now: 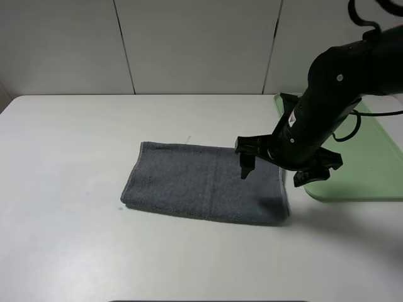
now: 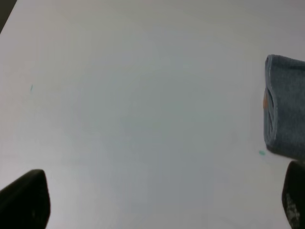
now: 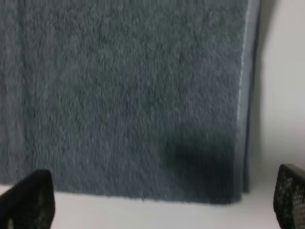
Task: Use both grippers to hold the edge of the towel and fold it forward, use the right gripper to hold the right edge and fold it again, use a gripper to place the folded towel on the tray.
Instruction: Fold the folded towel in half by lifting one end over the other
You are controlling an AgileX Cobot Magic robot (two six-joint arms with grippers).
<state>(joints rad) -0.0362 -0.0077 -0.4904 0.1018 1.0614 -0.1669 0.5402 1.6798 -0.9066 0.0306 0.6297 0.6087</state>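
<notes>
A: We are starting with the high view. Where is the towel lying?

B: We are seeing the towel [image 1: 204,184] lying folded once on the bench [image 1: 63,157], long axis running left to right, with the tray [image 1: 378,189] just beside its right end. The right gripper [image 1: 281,171] is hovering over that right end. No other gripper is showing here, so we are judging this one the nearer.

A: We are moving to the left wrist view.

B: The left gripper [image 2: 159,202] is holding its fingers wide apart over bare bench, gripping nothing. The towel's short end is sitting off to one side, clear of it.

A: And the right wrist view?

B: We are finding the fingers spread wide, nothing between them. The towel is filling the view beneath, its pale hemmed right edge lying toward one finger. We are judging that edge the one to take for the second fold.
</notes>
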